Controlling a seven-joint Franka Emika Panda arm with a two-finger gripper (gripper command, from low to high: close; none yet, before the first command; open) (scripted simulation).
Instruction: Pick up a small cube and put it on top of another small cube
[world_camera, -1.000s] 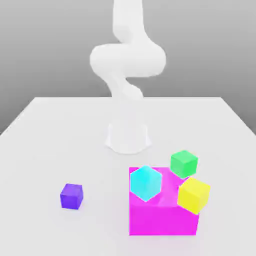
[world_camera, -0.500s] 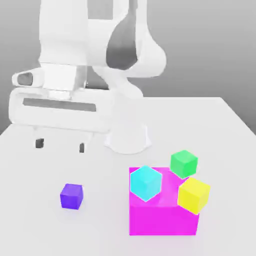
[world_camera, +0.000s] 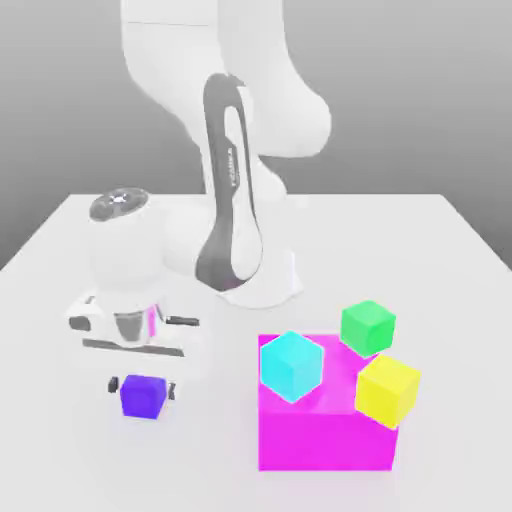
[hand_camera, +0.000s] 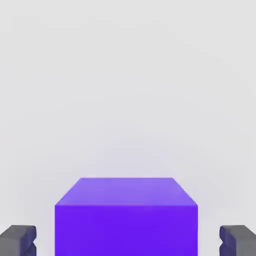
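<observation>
Gripper (world_camera: 141, 385) spread wide around the purple cube (world_camera: 143, 396) on the table (world_camera: 60, 300), fingers (hand_camera: 19, 240) apart from its sides

White table (world_camera: 420, 240): purple cube (world_camera: 143, 396), magenta block (world_camera: 325, 435), robot base (world_camera: 258, 280).

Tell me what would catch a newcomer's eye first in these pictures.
Probably the big magenta block at the exterior view's lower right, with a cyan cube, a yellow cube and a green cube clustered around its top. Next, the white arm reaching down at the exterior view's left, its open gripper straddling the small purple cube on the table, fingers apart from its sides.
</observation>
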